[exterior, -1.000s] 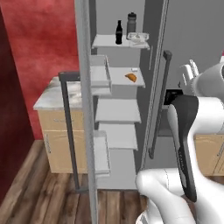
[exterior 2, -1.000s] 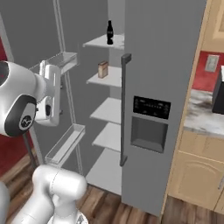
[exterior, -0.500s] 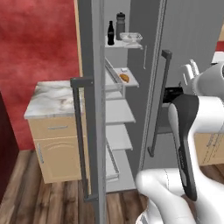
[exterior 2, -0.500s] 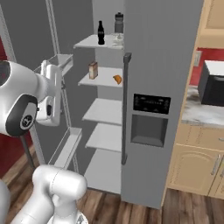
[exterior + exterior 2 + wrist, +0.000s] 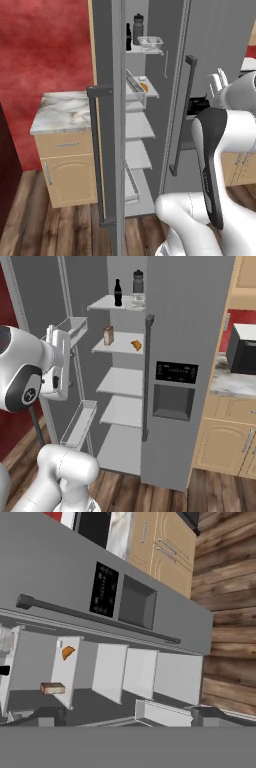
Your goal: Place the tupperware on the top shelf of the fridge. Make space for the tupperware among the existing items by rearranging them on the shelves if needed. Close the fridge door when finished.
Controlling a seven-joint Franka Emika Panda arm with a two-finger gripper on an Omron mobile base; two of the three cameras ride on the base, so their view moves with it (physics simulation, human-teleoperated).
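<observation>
The fridge stands with its left fridge door [image 5: 104,55] open, dark handle [image 5: 99,150] toward me. On the top shelf [image 5: 104,303] stand the dark cola bottle [image 5: 118,293] and the grey sports bottle [image 5: 138,282]. The tupperware [image 5: 150,41] rests on that shelf to the right of the bottles. One shelf lower lie the brownish carton [image 5: 108,335] and the orange croissant piece [image 5: 136,345]; the hand view shows the croissant piece [image 5: 67,652] and the carton [image 5: 52,688] too. My gripper [image 5: 218,82] hovers in front of the fridge, open and empty [image 5: 129,713].
The shut right door carries a dispenser panel [image 5: 175,387] and a long handle [image 5: 147,376]. Clear door bins [image 5: 75,326] line the open door's inner side. A marble-topped cabinet [image 5: 65,112] stands left of the fridge, a microwave [image 5: 242,348] on the counter to the right.
The whole picture has shifted, so the base has driven; the open door's outer face and handle now stand nearer in the left view. Shelf items have not moved. Gripper stays open.
</observation>
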